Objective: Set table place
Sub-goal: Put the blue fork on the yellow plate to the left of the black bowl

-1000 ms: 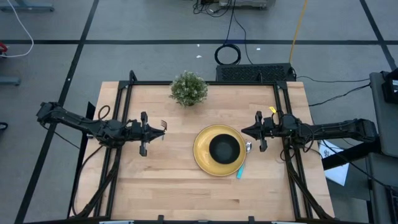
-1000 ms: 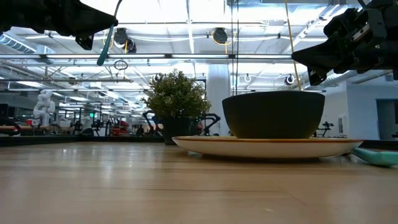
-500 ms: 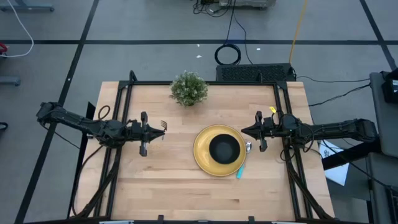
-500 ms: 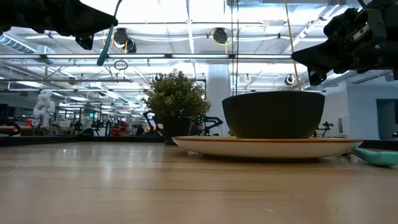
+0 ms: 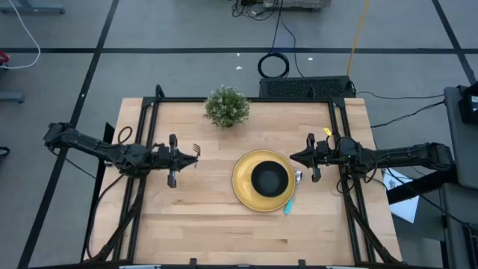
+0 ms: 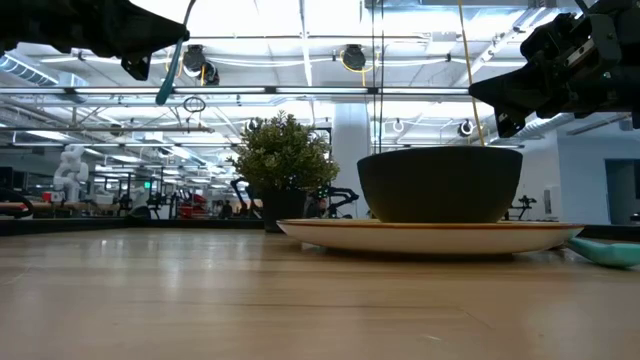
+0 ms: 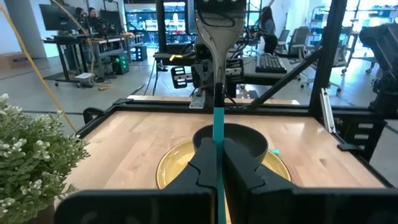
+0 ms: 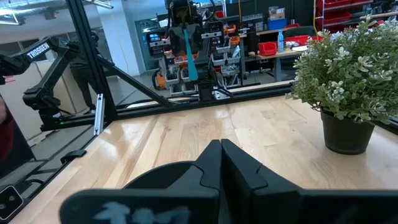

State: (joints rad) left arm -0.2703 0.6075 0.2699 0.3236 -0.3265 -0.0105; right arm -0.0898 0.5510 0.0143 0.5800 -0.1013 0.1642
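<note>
Holding the fork clamped by its blue handle, the left gripper hovered above the table, at about nine o'clock from the plate. The bowl sat on the plate, with the spoon touching its rim at four o'clock. Lowering the fork flat, parallel to the plate's left edge, seemed best. The right gripper waited at two o'clock, fingers together and empty.

Light-wood table, black-framed. Resting on it: yellow plate, potted plant, blue-handled spoon beside plate.
</note>
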